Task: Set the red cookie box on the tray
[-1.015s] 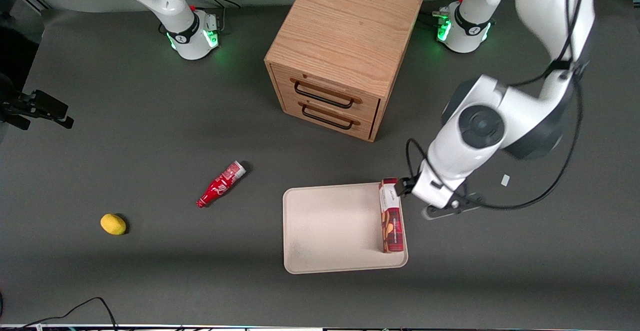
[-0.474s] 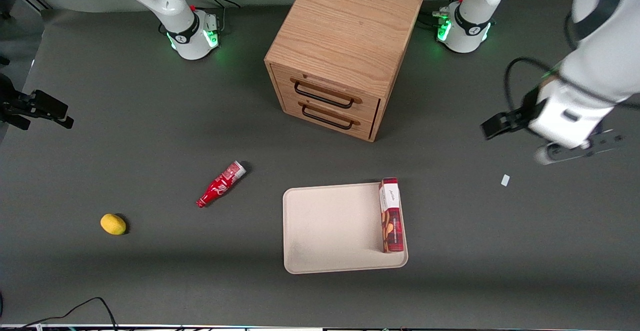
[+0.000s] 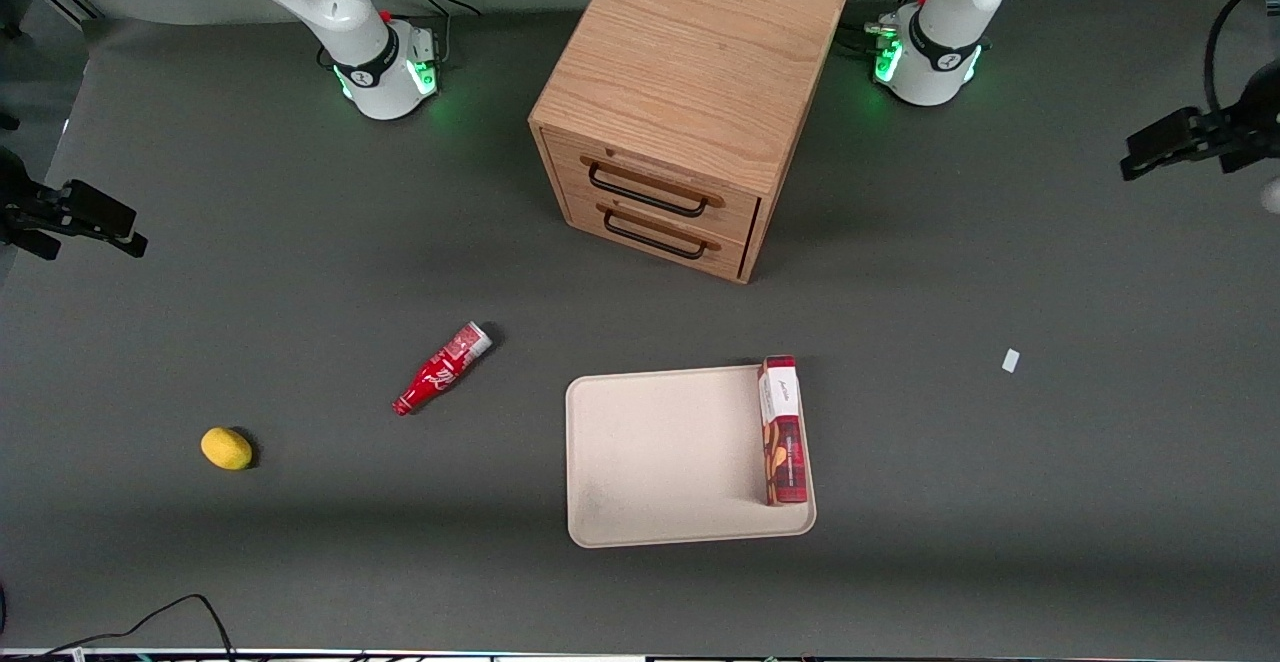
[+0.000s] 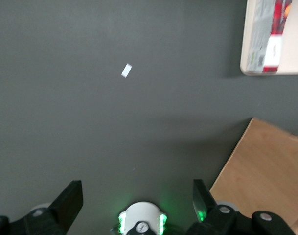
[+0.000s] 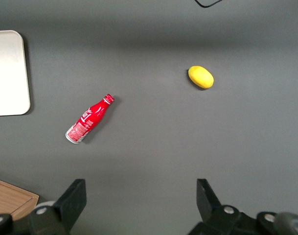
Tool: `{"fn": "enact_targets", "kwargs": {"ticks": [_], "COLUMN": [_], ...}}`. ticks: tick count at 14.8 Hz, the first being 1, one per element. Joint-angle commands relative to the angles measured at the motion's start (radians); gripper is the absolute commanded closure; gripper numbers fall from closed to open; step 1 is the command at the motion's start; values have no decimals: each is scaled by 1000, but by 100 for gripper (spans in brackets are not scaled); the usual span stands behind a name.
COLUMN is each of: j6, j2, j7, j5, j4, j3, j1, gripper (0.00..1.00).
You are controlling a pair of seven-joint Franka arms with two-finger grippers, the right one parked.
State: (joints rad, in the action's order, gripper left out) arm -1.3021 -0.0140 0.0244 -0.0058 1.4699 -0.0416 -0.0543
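Beige tray (image 3: 660, 462) carries the red cookie box (image 3: 782, 432), which lies flat along the tray's edge toward the working arm's end. High above the table at that end, well apart from the box, the gripper (image 3: 1160, 150) hangs with fingers spread, holding nothing.

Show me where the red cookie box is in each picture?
Front view: the red cookie box lies on the tray, along its edge toward the working arm's end.
Left wrist view: its white end shows on the tray's corner.
Right wrist view: not in it.
Shared landmark: the tray. The gripper is open, far off.
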Motion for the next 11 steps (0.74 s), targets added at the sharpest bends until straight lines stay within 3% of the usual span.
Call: {"fn": "enact_targets", "kwargs": {"ticks": [1,5,11], "j6": [-69,-77,-25], "j2": [-164,-210,-144], "j7": [-81,-72,-86], "j5": [-11,1,3], "j4": [219,268,158], "j3": [49,46,35], "j1": [17,22,36], "gripper": [0,0,0]}}
